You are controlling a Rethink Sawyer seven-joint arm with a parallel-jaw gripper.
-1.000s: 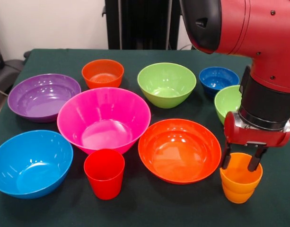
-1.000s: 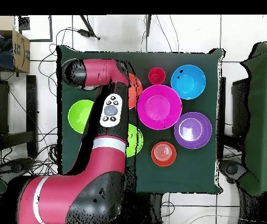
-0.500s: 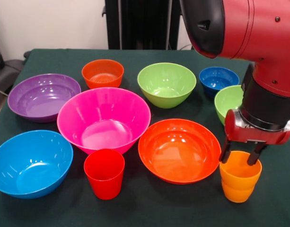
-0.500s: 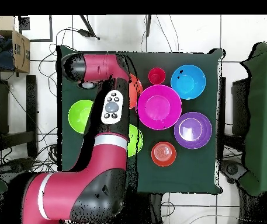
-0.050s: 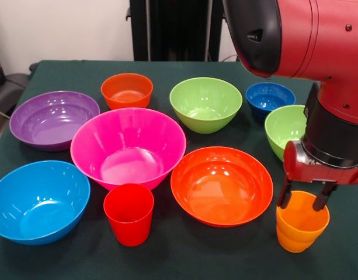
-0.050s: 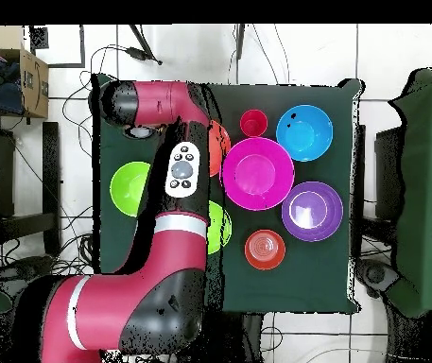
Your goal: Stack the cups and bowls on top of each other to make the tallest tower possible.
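Table cover (image 5: 68, 73): dark green cloth, matt, fine weave, no sheen.

Pink bowl (image 5: 128, 146), at the centre: smooth glossy plastic with bright highlights on the inner wall. Large orange-red bowl (image 5: 221, 185), at 3 o'clock of it: same glossy plastic, strong reflections in the base. Purple bowl (image 5: 54, 119) at 10 o'clock and light blue bowl (image 5: 38, 200) at 8 o'clock: glossy, smooth.

Red cup (image 5: 129, 214) at 6 o'clock: plastic, smooth, softer shine. Orange cup (image 5: 301, 221): plastic, glossy rim.

Arm casing (image 5: 319, 35): smooth red moulded shell, semi-gloss, with black matt sections. Gripper (image 5: 305, 196): black fingers, matt finish.
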